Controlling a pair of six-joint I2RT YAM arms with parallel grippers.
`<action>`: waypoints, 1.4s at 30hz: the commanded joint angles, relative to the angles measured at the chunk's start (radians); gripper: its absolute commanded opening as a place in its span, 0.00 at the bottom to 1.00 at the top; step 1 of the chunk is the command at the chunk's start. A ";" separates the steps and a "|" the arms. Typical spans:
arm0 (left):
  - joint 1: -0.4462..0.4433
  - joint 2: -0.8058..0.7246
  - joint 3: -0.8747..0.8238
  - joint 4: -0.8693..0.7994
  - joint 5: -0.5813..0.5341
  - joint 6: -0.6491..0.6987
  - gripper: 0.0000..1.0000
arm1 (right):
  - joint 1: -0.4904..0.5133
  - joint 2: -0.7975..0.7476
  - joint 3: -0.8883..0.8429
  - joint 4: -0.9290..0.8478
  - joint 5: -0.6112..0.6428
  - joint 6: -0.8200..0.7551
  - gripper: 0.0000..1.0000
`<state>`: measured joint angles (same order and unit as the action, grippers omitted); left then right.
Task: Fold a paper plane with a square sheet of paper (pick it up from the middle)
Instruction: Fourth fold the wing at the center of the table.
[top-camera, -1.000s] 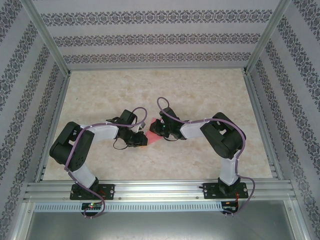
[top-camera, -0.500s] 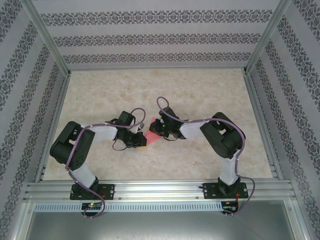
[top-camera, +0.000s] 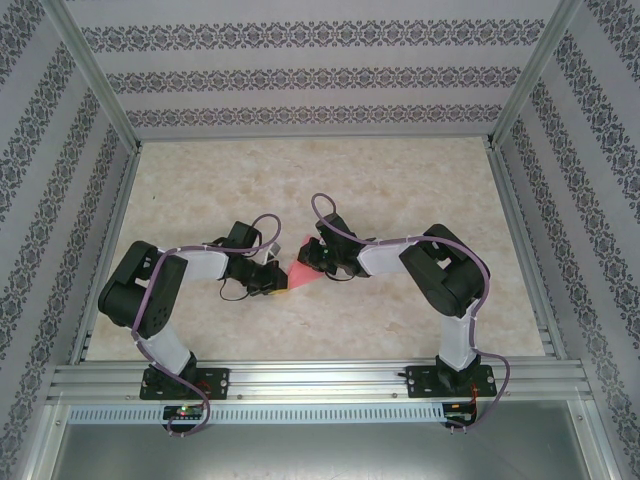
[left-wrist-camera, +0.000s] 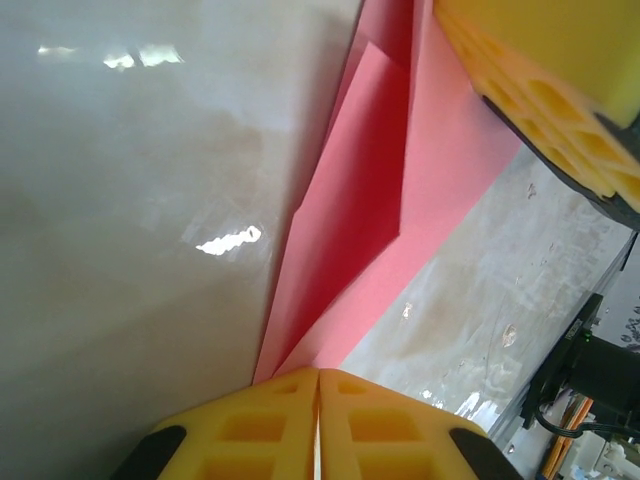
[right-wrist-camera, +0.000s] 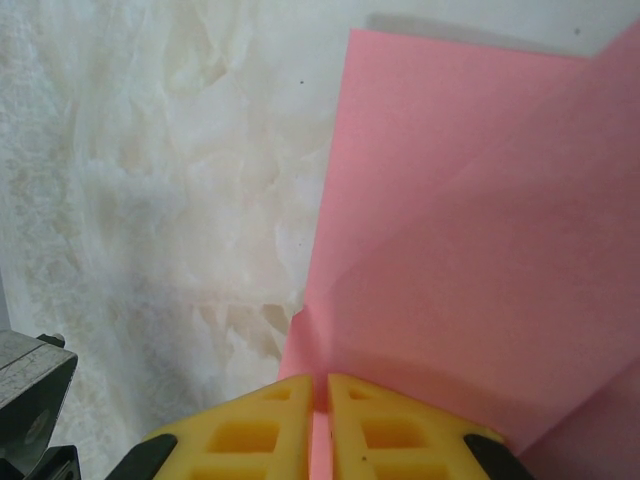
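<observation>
Arms reach in from the near edge and meet at bench (top-camera: 400, 190) ctr. L fingers (left-wrist-camera: 300, 425): shut tight, pinching a narrow end of the paper sheet (left-wrist-camera: 370, 230). Sheet: pink, partly folded w/ overlapping layers, spanning betw. both sets of fingers. On or just above the bench, cannot tell which. R fingers (right-wrist-camera: 300, 415): nearly shut on the opposite end, paper emerging from betw. them. Beyond: marbled bench surface, then patterned wall (top-camera: 320, 80).
</observation>
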<state>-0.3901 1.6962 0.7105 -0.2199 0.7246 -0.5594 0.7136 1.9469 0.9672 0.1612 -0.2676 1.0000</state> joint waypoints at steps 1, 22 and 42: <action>0.021 0.008 -0.066 -0.124 -0.056 -0.039 0.12 | 0.004 0.078 -0.026 -0.156 0.077 -0.031 0.14; 0.018 -0.103 0.076 0.002 0.078 -0.118 0.22 | 0.007 0.084 -0.005 -0.147 0.067 -0.022 0.14; 0.008 0.110 0.095 -0.156 -0.235 -0.018 0.08 | -0.005 0.030 0.017 -0.120 0.033 -0.040 0.15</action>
<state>-0.3878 1.7691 0.8223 -0.2737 0.6975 -0.6193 0.7132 1.9530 0.9890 0.1383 -0.2749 0.9974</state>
